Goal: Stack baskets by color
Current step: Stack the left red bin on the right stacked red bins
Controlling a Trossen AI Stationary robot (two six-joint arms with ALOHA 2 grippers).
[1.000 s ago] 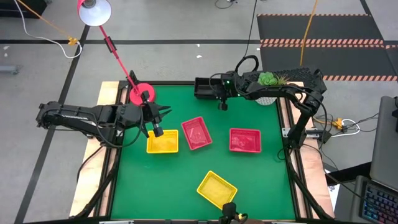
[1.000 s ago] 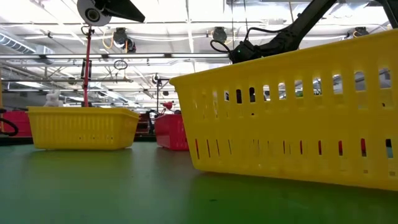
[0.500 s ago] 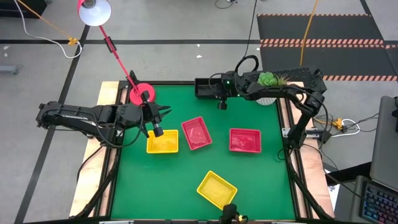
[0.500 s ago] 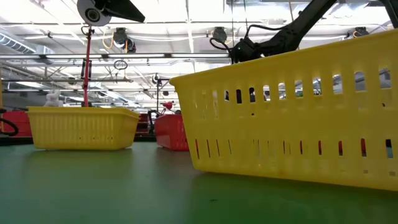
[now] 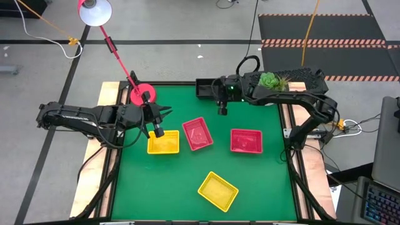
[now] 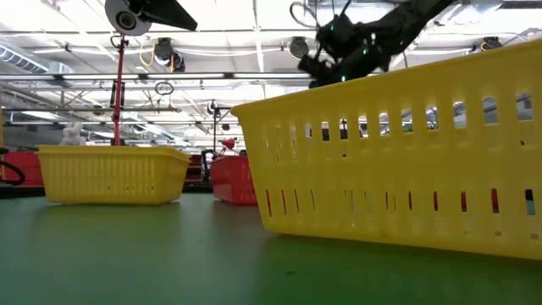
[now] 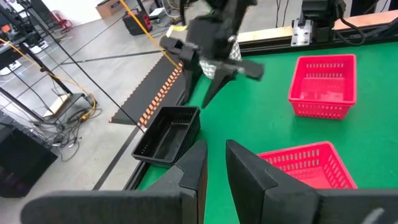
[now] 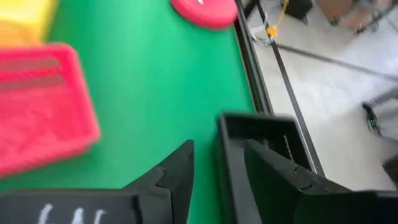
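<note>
A black basket (image 5: pixel 205 88) rests on its base at the table's far edge. My right gripper (image 5: pixel 220 105) hangs open just beside and above it, holding nothing; the right wrist view shows the basket (image 8: pixel 267 134) past the fingers. My left gripper (image 5: pixel 156 130) hovers over the far-left yellow basket (image 5: pixel 163 144), its fingers (image 7: pixel 249 177) a narrow gap apart with nothing between them. Two red baskets (image 5: pixel 197 134) (image 5: pixel 246 140) stand mid-table. A second yellow basket (image 5: pixel 218 190) lies near the front edge and fills the low view (image 6: pixel 398 152).
A white pot with a green plant (image 5: pixel 270 84) stands at the far right corner under my right arm. A red lamp's round base (image 5: pixel 142 94) sits at the far left corner, and its stem slants up over the edge. Bare green table lies between the baskets.
My right gripper has risen from beside the black basket and drawn slightly toward the table's near edge. The black basket stays where it was. My left arm has kept still.
</note>
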